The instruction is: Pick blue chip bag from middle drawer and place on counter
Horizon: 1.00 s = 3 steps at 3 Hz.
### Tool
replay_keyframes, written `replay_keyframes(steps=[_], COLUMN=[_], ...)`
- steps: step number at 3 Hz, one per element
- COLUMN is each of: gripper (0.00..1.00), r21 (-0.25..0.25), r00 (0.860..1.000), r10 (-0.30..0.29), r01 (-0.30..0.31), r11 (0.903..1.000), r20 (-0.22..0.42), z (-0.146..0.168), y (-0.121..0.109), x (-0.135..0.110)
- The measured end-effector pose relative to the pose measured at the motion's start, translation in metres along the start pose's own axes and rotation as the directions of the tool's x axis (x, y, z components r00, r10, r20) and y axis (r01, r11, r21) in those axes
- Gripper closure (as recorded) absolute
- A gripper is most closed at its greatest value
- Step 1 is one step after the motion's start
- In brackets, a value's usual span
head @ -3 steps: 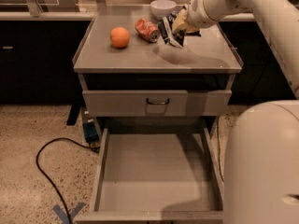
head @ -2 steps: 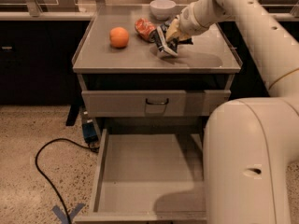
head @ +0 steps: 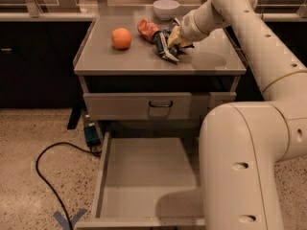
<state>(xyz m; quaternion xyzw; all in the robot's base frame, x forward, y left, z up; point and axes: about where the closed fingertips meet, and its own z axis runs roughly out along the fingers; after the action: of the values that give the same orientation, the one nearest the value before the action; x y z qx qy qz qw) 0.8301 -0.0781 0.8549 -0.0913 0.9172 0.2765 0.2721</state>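
Observation:
The blue chip bag point(head: 162, 44) is dark and crumpled, and its lower end rests on the counter point(head: 134, 60), just right of the crushed orange-red soda can point(head: 147, 29). My gripper point(head: 171, 41) reaches in from the right and is opening at the bag's upper right part, low over the counter top. The middle drawer point(head: 144, 176) is pulled wide open below, and its grey floor is bare.
An orange point(head: 121, 38) lies on the counter's left half and a white bowl point(head: 166, 7) at its back edge. A shut shallow drawer front with a dark handle point(head: 160, 104) sits under the counter. My arm's big white body point(head: 240, 166) covers the drawer's right side. A black cable point(head: 45, 176) lies on the floor.
My gripper has moved left and down with the bag, bringing it onto the counter beside the soda can. The arm's body has shifted left over the drawer's right side.

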Motion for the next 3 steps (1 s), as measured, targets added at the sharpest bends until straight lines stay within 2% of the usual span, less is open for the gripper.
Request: replay_keyframes(steps=[3], gripper=[0.12], r21=[0.000], r00=[1.000], r10=[0.000], r01=[0.000], r11=[1.0000], r20=[0.000], z=[0.0003], y=[0.0001], x=[0.0001])
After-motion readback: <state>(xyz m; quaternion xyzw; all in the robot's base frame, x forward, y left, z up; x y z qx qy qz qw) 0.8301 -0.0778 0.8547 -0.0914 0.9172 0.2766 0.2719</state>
